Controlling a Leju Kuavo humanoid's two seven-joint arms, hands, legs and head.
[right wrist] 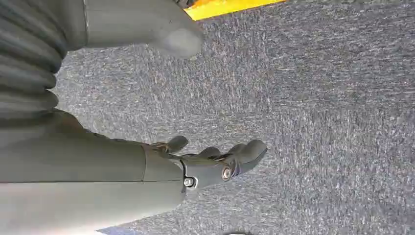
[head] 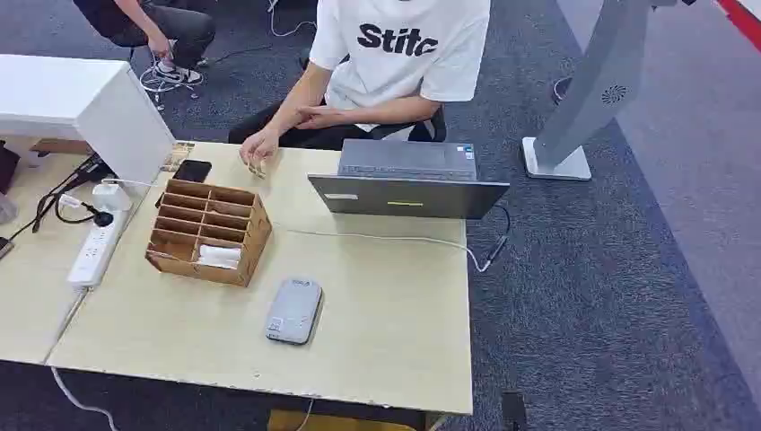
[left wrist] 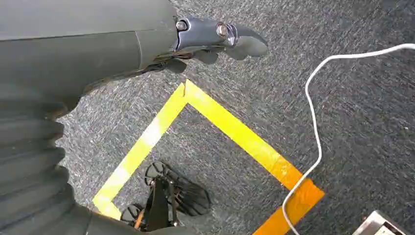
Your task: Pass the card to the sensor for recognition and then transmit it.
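Table with card box and sensor, both hands empty.
On the table (head: 377, 332), the wooden box (head: 208, 231) holds white cards (head: 219, 256); the grey sensor (head: 293, 311) lies just beside it. The left hand (left wrist: 215, 41) and right hand (right wrist: 210, 161) hang over carpet, fingers apart.

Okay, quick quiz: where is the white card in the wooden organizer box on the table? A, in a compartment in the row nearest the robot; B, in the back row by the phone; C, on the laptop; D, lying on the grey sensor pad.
A: the white card lies in a compartment in the near row of the wooden organizer.
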